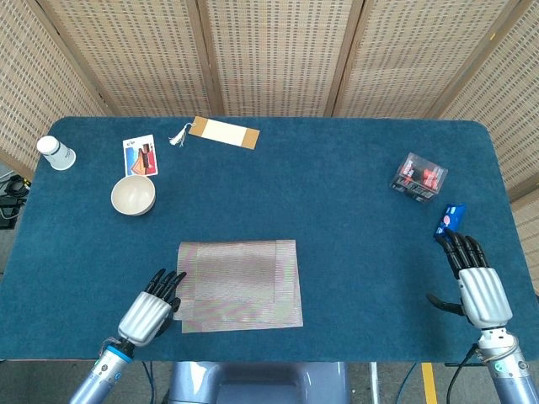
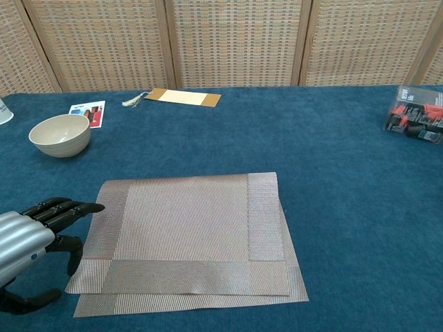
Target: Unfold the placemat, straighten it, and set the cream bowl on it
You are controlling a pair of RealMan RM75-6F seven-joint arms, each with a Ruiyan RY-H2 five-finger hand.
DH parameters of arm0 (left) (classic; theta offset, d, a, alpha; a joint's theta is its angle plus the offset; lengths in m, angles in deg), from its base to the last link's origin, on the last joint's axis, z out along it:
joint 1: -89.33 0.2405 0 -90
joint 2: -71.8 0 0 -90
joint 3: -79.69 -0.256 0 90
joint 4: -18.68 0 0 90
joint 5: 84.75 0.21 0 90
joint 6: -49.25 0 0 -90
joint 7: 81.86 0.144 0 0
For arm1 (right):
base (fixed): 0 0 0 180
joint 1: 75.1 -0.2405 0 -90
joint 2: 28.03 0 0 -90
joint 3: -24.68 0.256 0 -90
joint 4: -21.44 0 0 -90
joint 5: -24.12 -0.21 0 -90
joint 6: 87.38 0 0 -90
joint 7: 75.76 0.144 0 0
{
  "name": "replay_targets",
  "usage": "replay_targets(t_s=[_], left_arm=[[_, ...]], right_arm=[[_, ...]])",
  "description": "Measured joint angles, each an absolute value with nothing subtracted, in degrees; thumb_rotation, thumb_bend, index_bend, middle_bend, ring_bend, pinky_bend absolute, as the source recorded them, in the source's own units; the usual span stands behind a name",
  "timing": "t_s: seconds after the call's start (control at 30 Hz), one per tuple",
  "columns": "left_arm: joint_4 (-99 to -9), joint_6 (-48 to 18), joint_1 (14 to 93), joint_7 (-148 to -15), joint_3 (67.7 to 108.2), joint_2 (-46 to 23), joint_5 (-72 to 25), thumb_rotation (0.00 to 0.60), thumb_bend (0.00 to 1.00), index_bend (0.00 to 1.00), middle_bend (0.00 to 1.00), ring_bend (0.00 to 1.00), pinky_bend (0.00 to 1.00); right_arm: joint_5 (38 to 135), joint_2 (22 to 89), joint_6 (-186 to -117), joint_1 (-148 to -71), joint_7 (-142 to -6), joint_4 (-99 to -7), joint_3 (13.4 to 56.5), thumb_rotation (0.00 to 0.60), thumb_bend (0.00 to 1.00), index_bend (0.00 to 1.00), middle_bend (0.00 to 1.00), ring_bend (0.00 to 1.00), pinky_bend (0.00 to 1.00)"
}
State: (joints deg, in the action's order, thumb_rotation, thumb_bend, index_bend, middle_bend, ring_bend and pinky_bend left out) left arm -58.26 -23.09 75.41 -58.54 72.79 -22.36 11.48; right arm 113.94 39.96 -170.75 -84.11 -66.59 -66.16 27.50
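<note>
- My left hand (image 2: 31,235) sits at the folded placemat (image 1: 239,284)'s left edge, fingers spread, grasping nothing.
- My right hand (image 1: 473,279) hovers released near the table (image 1: 337,210)'s right edge, just below a small blue packet (image 1: 450,219).
- The placemat lies folded near the front edge.
- Farther back left I see the cream bowl (image 2: 60,135), upright, beside a card (image 2: 88,113).

Folded grey woven placemat (image 2: 188,238) flat on blue felt counter (image 2: 346,173); left hand (image 2: 31,238) at its left edge, empty; cream ribbed bowl (image 2: 60,135) far-left.
</note>
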Motion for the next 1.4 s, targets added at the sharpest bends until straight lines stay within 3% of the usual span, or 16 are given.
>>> replay_targets(t_s=[0.5, 1.0, 1.4], left_arm=[[-57.20, -21.76, 74.81, -57.78, 73.05, -24.23, 10.47, 0.600, 0.30, 0.53, 0.00, 0.00, 0.00], [-56.84, -21.54, 74.63, -57.43, 73.24, -24.77, 9.70, 0.600, 0.46, 0.55, 0.00, 0.00, 0.00], [-56.98, -21.75, 74.53, -57.61, 73.23, -24.76, 9.47, 0.600, 0.49, 0.55, 0.00, 0.00, 0.00]], right_arm=[[113.96, 39.81, -170.81, -84.09, -66.07, -66.21, 27.55, 0.600, 0.08, 0.07, 0.00, 0.00, 0.00], [114.21, 39.69, -170.50, -84.13, -65.94, -66.45, 27.25, 0.600, 0.08, 0.07, 0.00, 0.00, 0.00], [114.22, 39.55, -170.38, -84.15, -65.80, -66.63, 27.19, 0.600, 0.08, 0.07, 0.00, 0.00, 0.00]])
